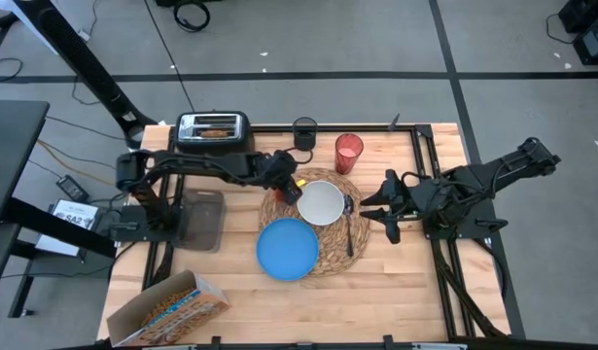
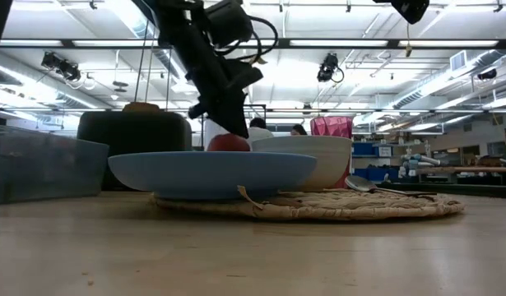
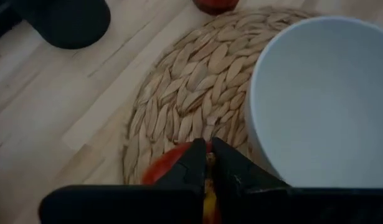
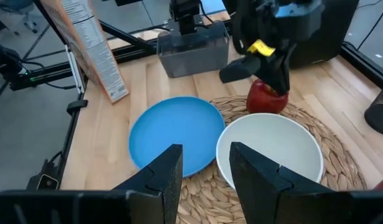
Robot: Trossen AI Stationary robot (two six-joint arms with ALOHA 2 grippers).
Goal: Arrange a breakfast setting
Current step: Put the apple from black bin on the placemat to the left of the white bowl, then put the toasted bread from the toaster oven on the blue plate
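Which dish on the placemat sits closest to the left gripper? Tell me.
The white bowl: the left gripper is down on the red apple right beside its rim, while the blue plate lies farther along the straw placemat, toward the cereal box.

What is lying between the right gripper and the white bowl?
In the high view, the metal spoon lies on the straw placemat between the right gripper and the white bowl.

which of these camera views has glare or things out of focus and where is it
Low view: bright ceiling lights glare behind the left gripper, which shows as a dark silhouette over the red apple, and the near blue plate looks soft. Left wrist view: the white bowl is blurred at its rim. High view: evenly lit, the woven placemat clear.
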